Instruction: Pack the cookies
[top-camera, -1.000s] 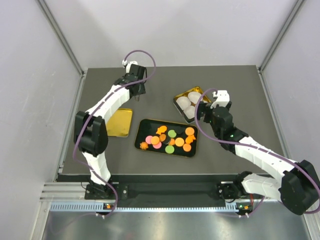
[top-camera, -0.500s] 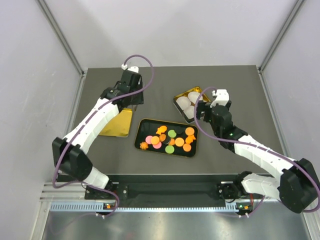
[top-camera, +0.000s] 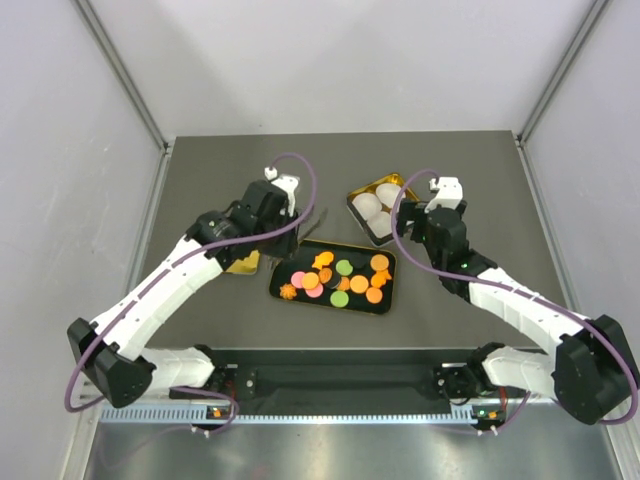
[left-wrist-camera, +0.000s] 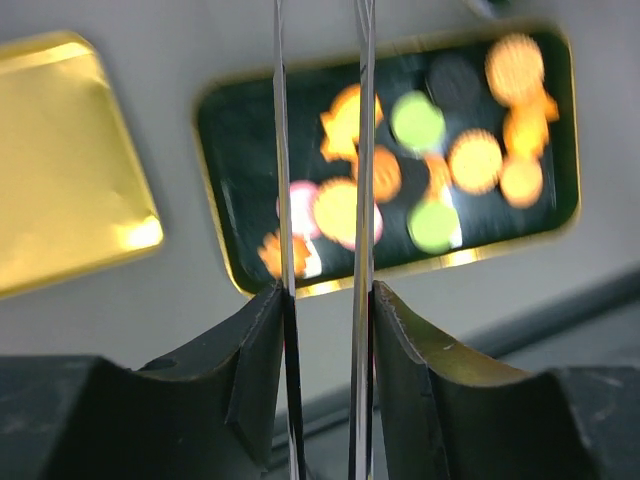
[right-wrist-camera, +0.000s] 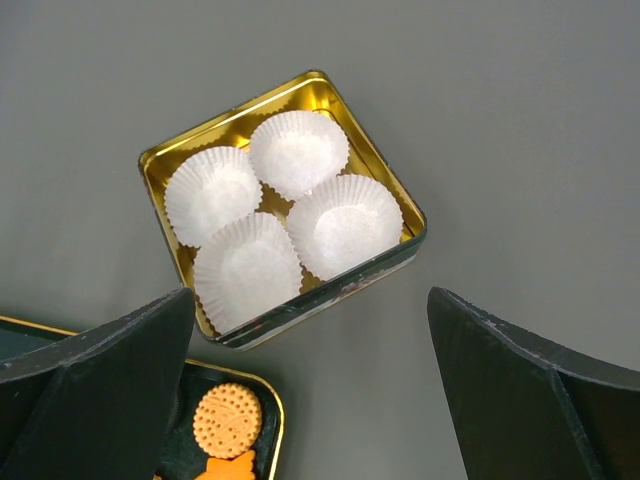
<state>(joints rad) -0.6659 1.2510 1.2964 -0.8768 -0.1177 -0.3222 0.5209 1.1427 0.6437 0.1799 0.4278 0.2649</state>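
The cookies (top-camera: 340, 278), flat orange, pink and green pieces, lie in a black gold-rimmed tray (top-camera: 384, 305) at mid-table. They look blurred in the left wrist view, where a green cookie (left-wrist-camera: 418, 120) stands out. My left gripper (top-camera: 296, 222) hovers by the tray's back left corner. It (left-wrist-camera: 325, 290) is shut on metal tweezers (left-wrist-camera: 365, 150), whose two thin blades point down over the tray (left-wrist-camera: 215, 130). My right gripper (right-wrist-camera: 310, 400) stands wide open and empty above the bare table, just right of a gold tin (right-wrist-camera: 412, 237). One round orange cookie (right-wrist-camera: 228, 420) shows in the right wrist view.
The gold tin (top-camera: 354, 197) at the back right holds several white paper cups (right-wrist-camera: 345, 225). A flat gold lid (top-camera: 243, 264) lies left of the tray, partly under my left arm, and appears as a gold lid (left-wrist-camera: 60, 160) in the left wrist view. Walls enclose the table.
My left arm has swung from the back left of the table forward and right to the tray's back left corner, carrying the tweezers. The right arm has barely moved.
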